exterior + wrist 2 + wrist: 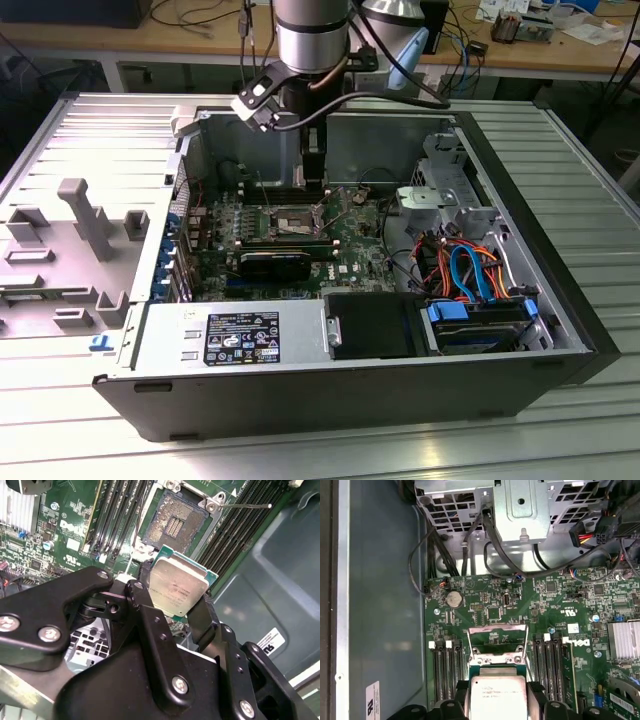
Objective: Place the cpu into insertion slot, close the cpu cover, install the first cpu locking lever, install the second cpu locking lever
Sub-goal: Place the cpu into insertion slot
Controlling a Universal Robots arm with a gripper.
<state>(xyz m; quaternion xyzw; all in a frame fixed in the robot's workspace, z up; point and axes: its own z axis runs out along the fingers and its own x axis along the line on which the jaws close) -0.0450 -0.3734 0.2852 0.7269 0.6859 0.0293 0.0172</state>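
Note:
My gripper (pixel 176 596) is shut on the cpu (pixel 178 586), a small square chip with a silvery top, pinched at two opposite edges by the black fingers (pixel 142 602). The chip hangs above the green board, just short of the insertion slot (pixel 176 522), which lies open with its field of contacts bare. In the first wrist view the cpu (pixel 497 697) sits in my gripper (pixel 497 702), and beyond it the cpu cover (pixel 498 629) stands swung open. A thin locking lever (pixel 245 505) sticks out from one socket corner. In the exterior view my gripper (pixel 313 185) hovers beside the insertion slot (pixel 290 222).
Long black memory slots (pixel 117 515) flank the socket on both sides. A finned heatsink (pixel 624 640) and a long black card (pixel 275 265) sit nearby. A drive cage (pixel 445 195), bundled cables (pixel 470 270) and the power supply (pixel 235 340) fill the case; its grey walls (pixel 380 605) rise close by.

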